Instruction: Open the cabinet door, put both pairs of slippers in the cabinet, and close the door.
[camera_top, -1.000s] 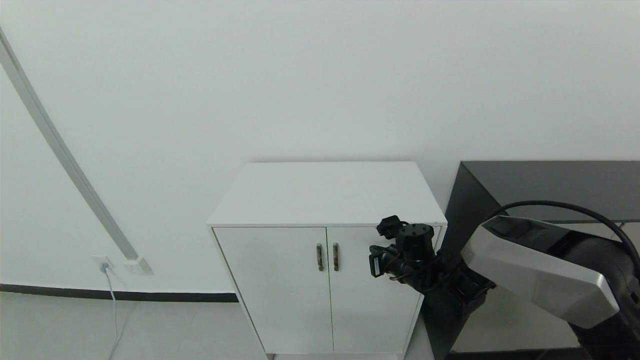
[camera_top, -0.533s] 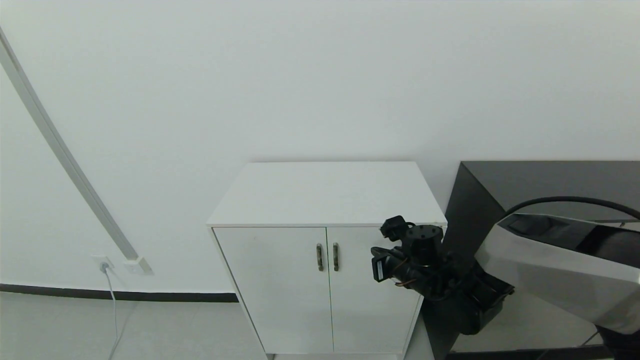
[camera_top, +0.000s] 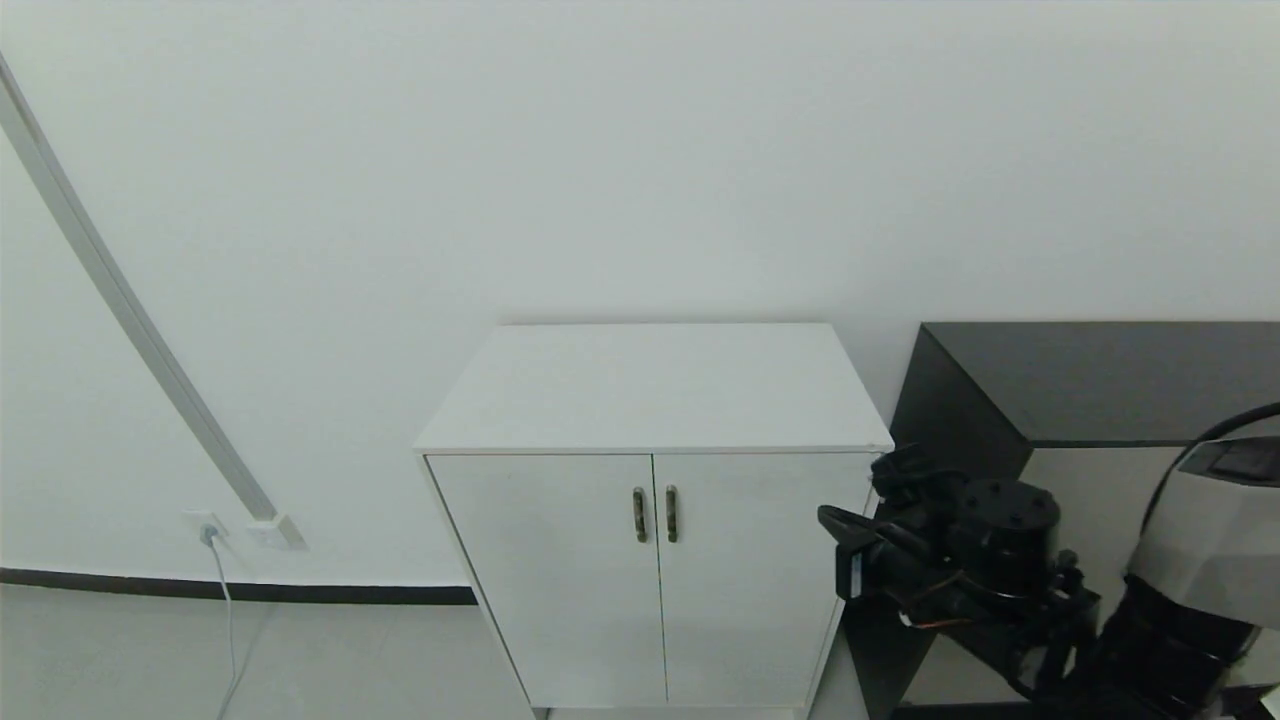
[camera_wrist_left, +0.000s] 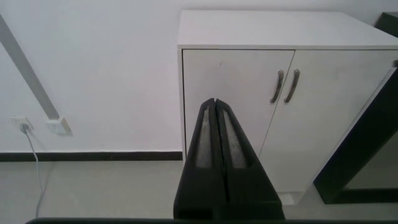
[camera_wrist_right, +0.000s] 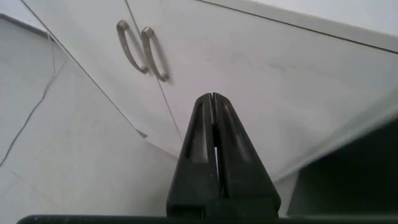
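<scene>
Right gripper (camera_wrist_right: 213, 98): pressed closed, empty; now sits near the right edge of the cabinet (camera_top: 650, 400), drawn back from its right door (camera_top: 750, 570). Left gripper (camera_wrist_left: 215, 101): closed too, empty, facing the left door (camera_wrist_left: 236, 74). Both doors closed, handles (camera_top: 639, 514) side by side.

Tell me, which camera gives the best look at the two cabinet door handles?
The right wrist view: the handles appear closest there, their curved bars clear, though tilted. The head view shows them small and upright, side by side where the two shut doors meet. The left wrist view shows them at a middling distance.
</scene>
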